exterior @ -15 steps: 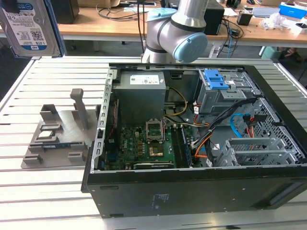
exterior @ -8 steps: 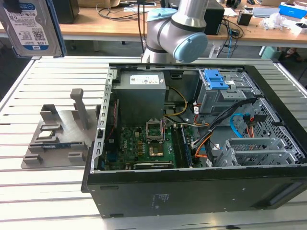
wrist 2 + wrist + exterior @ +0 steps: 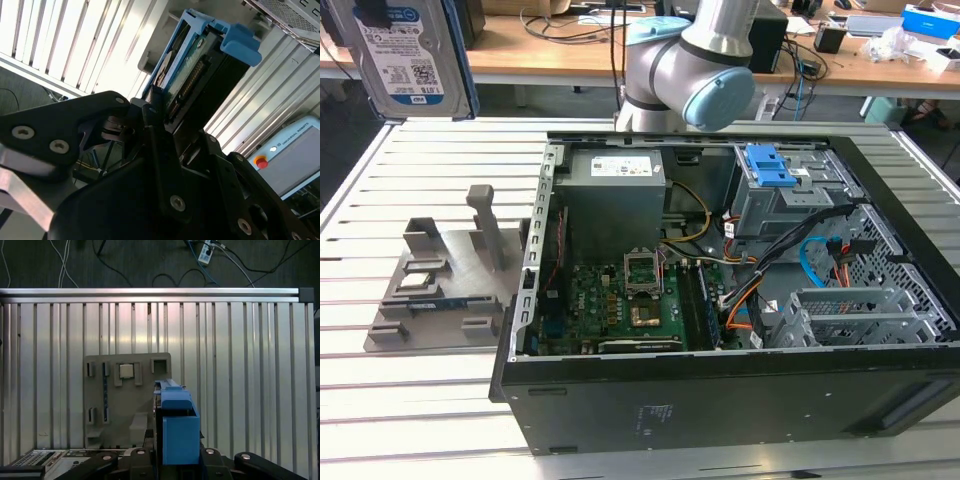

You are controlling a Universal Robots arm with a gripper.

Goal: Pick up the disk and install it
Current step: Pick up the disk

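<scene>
The disk (image 3: 410,58) is hanging in the air at the exterior view's upper left, label facing the camera. The hand (image 3: 162,120) is clamping one end, with the disk's long axis running straight out from the fingers. It is hovering over the grey fixture (image 3: 127,390) on the worktop (image 3: 240,365), well apart from the open case (image 3: 720,300) to the exterior view's right.
</scene>
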